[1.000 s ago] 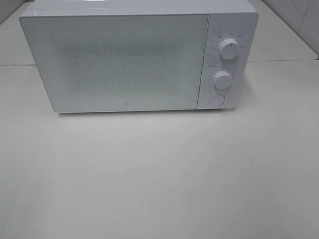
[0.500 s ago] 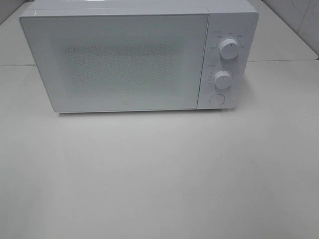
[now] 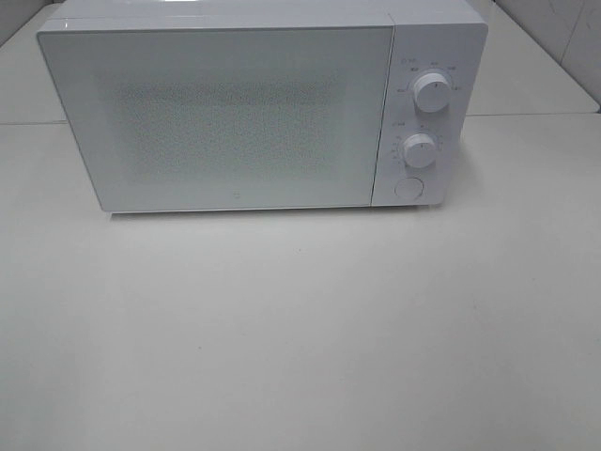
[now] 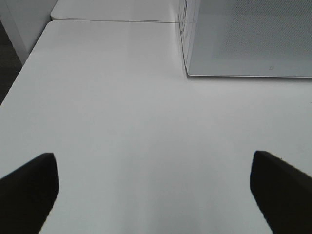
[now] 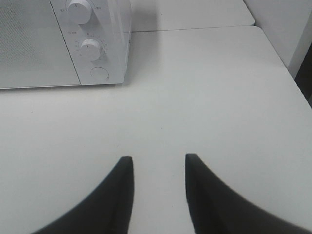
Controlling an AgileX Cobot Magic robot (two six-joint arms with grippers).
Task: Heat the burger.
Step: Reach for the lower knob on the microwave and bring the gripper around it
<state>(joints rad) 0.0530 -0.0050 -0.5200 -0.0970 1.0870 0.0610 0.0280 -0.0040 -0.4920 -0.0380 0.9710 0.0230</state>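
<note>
Since no burger shows in any view, its bearing from either claw cannot be given; it may sit behind the shut door, but that cannot be told.

Nearest: left claw (image 4: 153, 163), black fingers spread wide, empty; right claw (image 5: 158, 158), fingers partly parted, gripping nothing.

Between: plain white desk (image 3: 300, 329), open room up to the oven.

Farthest: white box-shaped microwave oven (image 3: 235, 19), frosted door (image 3: 225, 117) closed, long axis across the desk. Its round release button (image 3: 408, 187) lies nearer the right claw, likely the first contact.

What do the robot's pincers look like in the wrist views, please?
Both are plain matte black. The left pincer shows two blunt, wedge-shaped fingers; the right pincer shows two curved fingers tapering to rounded tips. No cables or markings are visible.
</note>
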